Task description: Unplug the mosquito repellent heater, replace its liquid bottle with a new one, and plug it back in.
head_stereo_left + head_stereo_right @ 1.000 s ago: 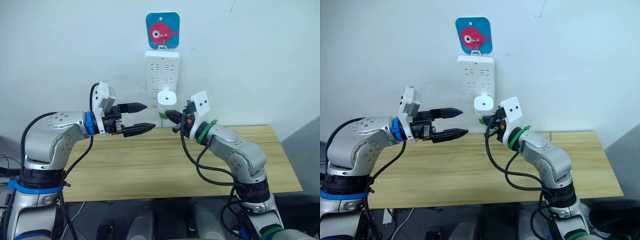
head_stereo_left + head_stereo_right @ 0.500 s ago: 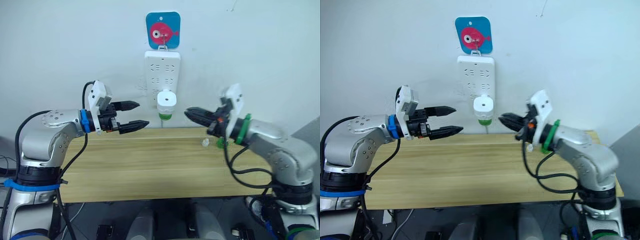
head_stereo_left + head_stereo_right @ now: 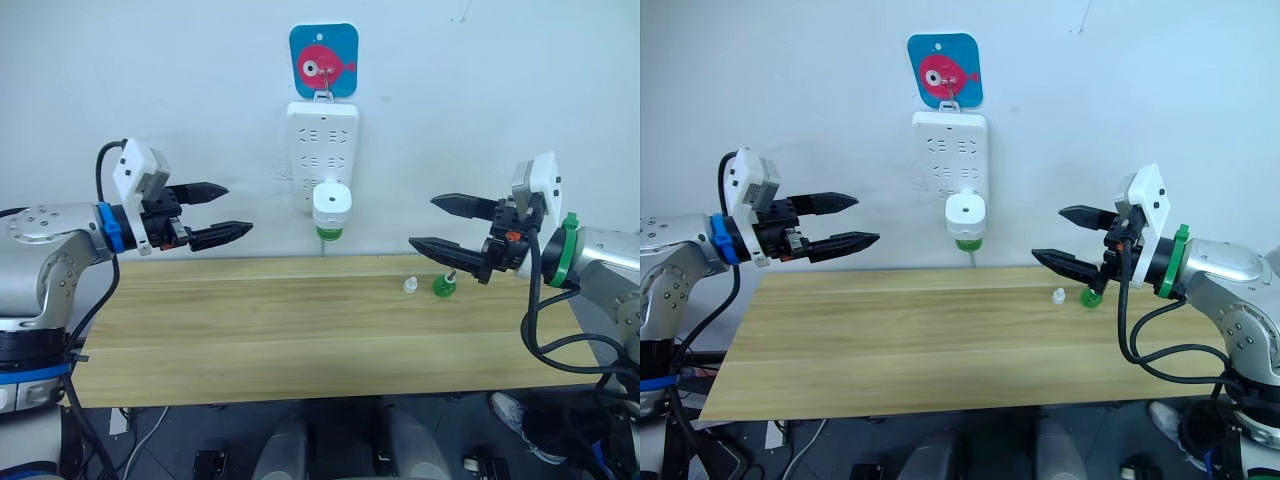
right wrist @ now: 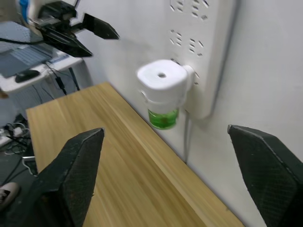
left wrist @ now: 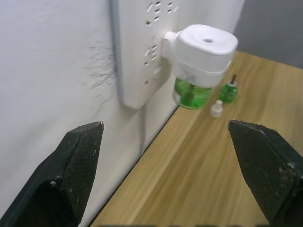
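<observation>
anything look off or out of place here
Only one small thing: a tiny white cap lies loose on the table beside an uncapped green bottle standing upright. The heater sits plugged into the power strip, nothing spilled.

no readable text, brand or numbers anywhere, blue wall hook plaque [image 3: 324, 61] above power strip [image 3: 323, 150] carries a pink fish picture, no lettering, heater [image 3: 331, 203] unmarked
</observation>
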Robot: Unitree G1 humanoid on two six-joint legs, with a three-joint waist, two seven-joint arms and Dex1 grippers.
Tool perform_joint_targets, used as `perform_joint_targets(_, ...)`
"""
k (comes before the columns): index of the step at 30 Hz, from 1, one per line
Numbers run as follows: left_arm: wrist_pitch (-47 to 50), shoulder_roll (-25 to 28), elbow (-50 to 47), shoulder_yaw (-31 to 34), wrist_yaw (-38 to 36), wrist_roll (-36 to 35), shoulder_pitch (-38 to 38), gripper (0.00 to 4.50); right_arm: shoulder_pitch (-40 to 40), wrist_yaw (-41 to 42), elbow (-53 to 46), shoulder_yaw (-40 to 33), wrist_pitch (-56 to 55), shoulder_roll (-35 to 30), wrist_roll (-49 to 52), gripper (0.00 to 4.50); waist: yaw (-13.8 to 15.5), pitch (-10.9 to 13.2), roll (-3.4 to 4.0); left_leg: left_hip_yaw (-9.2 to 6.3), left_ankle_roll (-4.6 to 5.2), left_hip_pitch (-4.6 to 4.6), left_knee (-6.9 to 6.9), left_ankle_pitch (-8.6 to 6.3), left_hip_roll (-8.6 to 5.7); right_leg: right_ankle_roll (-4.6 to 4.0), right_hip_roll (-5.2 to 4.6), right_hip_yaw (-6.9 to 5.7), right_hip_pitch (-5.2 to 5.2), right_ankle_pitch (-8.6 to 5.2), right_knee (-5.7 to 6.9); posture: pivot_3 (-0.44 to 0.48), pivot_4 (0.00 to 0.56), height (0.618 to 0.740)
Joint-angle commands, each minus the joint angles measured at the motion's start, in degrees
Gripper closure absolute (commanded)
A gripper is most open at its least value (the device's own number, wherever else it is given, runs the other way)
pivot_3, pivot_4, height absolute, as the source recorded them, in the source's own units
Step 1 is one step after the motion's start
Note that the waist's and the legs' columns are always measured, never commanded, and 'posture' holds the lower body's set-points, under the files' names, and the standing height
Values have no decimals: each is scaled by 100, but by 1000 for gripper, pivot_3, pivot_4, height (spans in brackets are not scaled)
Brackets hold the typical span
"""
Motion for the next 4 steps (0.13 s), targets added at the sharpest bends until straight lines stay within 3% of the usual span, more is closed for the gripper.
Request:
perform_joint_targets(1,-131,62,-46,196,-46,-29,-39,0,-125,48,-336,-16,1,-103,279,42,28,0,0,0,-7,0,0,4,0,0,-1,0,0,0,0,55,166,740)
perform_joint_targets(4,-208,78,-32,173,-85,13,-36,0,-125,33,-336,42,-31,-131,262,42,54,0,0,1,-8,-1,0,4,-1,0,-1,0,0,0,-1,58,164,740)
